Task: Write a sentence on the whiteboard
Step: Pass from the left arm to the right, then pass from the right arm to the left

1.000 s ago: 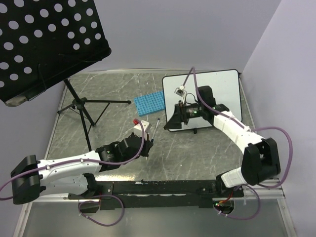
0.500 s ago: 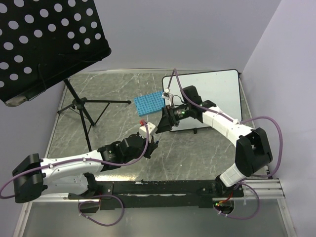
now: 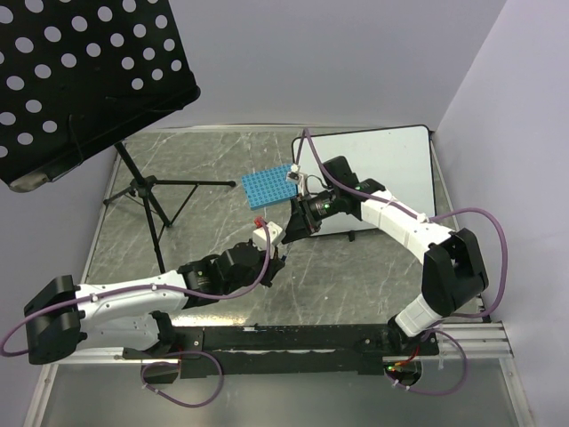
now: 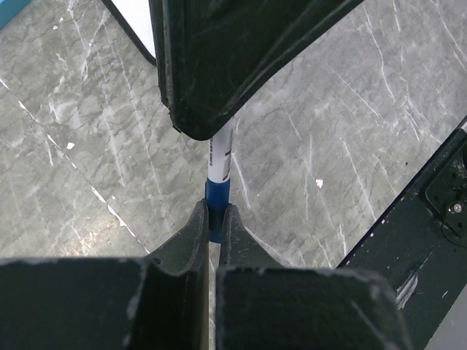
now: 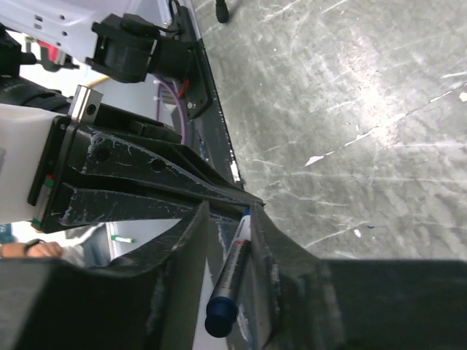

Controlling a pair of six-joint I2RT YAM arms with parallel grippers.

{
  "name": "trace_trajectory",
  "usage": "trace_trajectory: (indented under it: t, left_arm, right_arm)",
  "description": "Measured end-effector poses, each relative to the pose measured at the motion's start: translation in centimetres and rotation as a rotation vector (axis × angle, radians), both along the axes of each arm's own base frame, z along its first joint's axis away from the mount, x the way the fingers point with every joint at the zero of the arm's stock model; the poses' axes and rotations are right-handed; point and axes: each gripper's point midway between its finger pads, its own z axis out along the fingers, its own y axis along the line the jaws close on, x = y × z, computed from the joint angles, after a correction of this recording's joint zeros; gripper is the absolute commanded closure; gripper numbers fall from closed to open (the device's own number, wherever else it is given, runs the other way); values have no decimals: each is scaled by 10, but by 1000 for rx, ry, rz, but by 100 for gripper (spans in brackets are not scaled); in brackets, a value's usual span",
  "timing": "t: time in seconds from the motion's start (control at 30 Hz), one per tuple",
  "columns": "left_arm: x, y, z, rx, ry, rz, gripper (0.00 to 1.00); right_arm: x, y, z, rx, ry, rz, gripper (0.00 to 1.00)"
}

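Left fingers (image 4: 191, 233) clamped on marker (image 4: 219, 157); right fingers (image 5: 186, 248) narrow round it, grip unclear; could drop to surface (image 4: 328, 109) if released early.

I can read nothing: the whiteboard (image 3: 400, 160) shows me no legible writing, and the small dark print on the marker (image 4: 220, 154) barrel is too blurred.

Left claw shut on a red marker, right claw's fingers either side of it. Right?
No: the marker is white with a blue end, not red; the left wrist view shows it. Otherwise correct: left claw shut on it, right claw with its fingers either side of it.
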Motion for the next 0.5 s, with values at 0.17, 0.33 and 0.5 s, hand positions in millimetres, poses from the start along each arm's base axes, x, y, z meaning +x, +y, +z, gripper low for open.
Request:
trace_trajectory:
  t: [0.17,0.33,0.5]
  left_arm:
    - [-1,0,0,0,1,-3,99]
    - [-2,1,3,-7,1,-1,66]
    - [-3,3,13,-38,-3,9,14]
  right_arm:
    - [0,-1,-3,-17,-24,11,94]
    - [4,-1,-5,-41,-61,14,100]
    - [5,-3,-2,-40,-71,22,100]
